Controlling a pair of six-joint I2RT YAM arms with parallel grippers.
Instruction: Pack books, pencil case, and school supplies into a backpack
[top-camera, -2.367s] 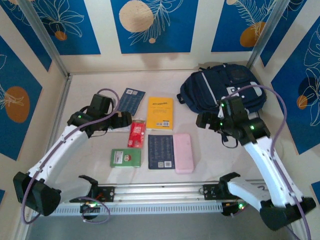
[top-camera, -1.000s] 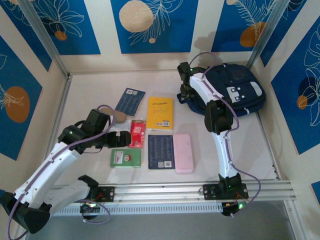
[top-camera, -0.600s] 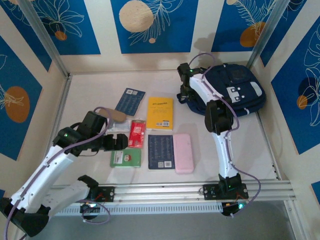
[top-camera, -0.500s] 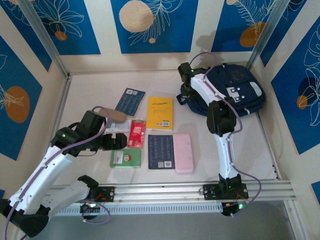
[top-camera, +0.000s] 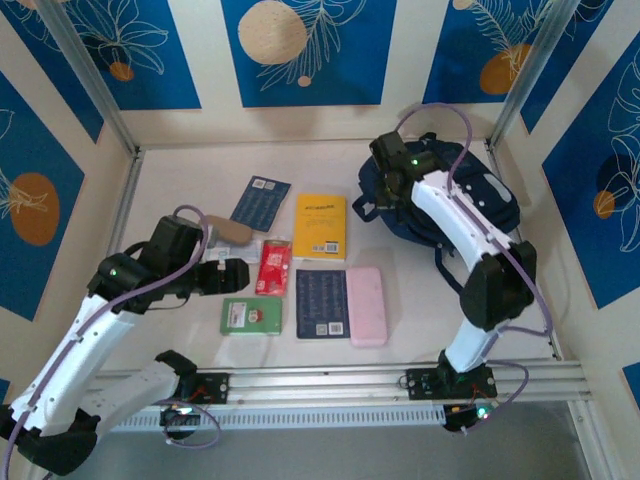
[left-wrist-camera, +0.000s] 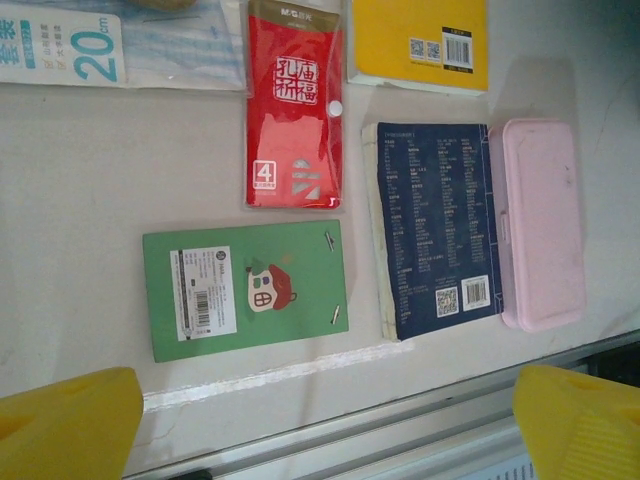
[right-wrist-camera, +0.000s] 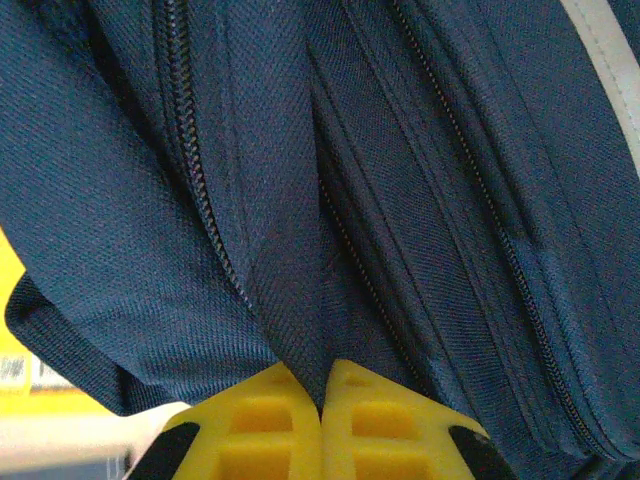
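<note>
Pinching a fold of the dark navy backpack (right-wrist-camera: 420, 200), our right claw (right-wrist-camera: 320, 388) sits pressed together between two zips (right-wrist-camera: 205, 205); our left claw (left-wrist-camera: 325, 420) spreads wide, green box (left-wrist-camera: 250, 290) just ahead.

Yellow book (left-wrist-camera: 400, 30) and white packet (left-wrist-camera: 150, 60) running off the top edge of the left wrist view. Right arm (top-camera: 455, 215) covering much of the backpack (top-camera: 495, 195) from above. Navy book (left-wrist-camera: 435, 225) print showing too small to read.
</note>
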